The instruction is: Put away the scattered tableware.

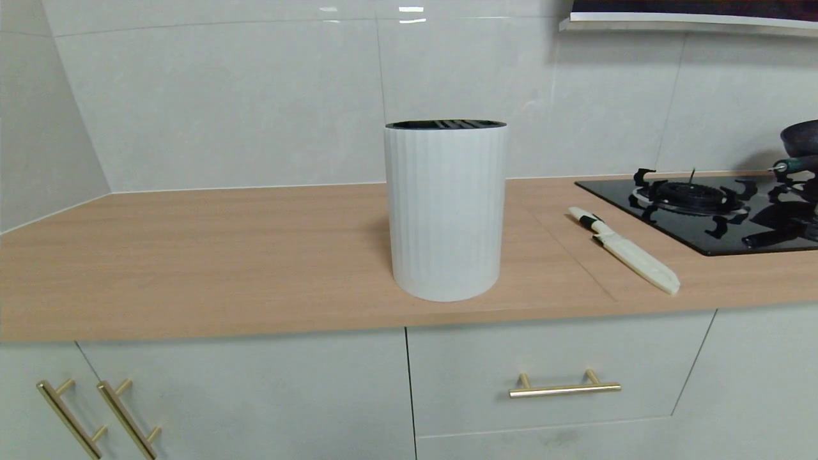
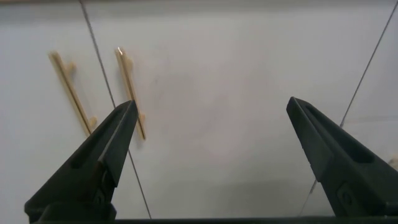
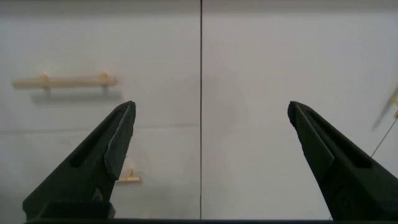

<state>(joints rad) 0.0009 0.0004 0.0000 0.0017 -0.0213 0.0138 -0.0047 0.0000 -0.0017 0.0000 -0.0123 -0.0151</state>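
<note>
Closest in, both tools face the cupboard fronts below the bench. The left tool (image 2: 211,102) is spread wide with nothing between its fingers, looking at pale doors with two slanted gold handles (image 2: 129,93). The right tool (image 3: 211,106) is likewise released and empty, and faces a drawer front with a gold bar handle (image 3: 64,81).

Up on the wooden bench (image 1: 192,255), near the front edge, stands the white ribbed holder (image 1: 445,217) — upright and tall, its black slotted top just showing. To its right, well apart from it, the knife (image 1: 623,250) lies flat on the wood. Its pale blade angles toward the front edge, and its handle with a black band points back.

Just beyond the knife is the near corner of the black hob (image 1: 677,214) — close, not touching. A dark pan (image 1: 802,137) sits at the hob's far right. Behind everything rise the pale wall tiles (image 1: 223,96), with a hood edge (image 1: 690,22) above the hob.
</note>
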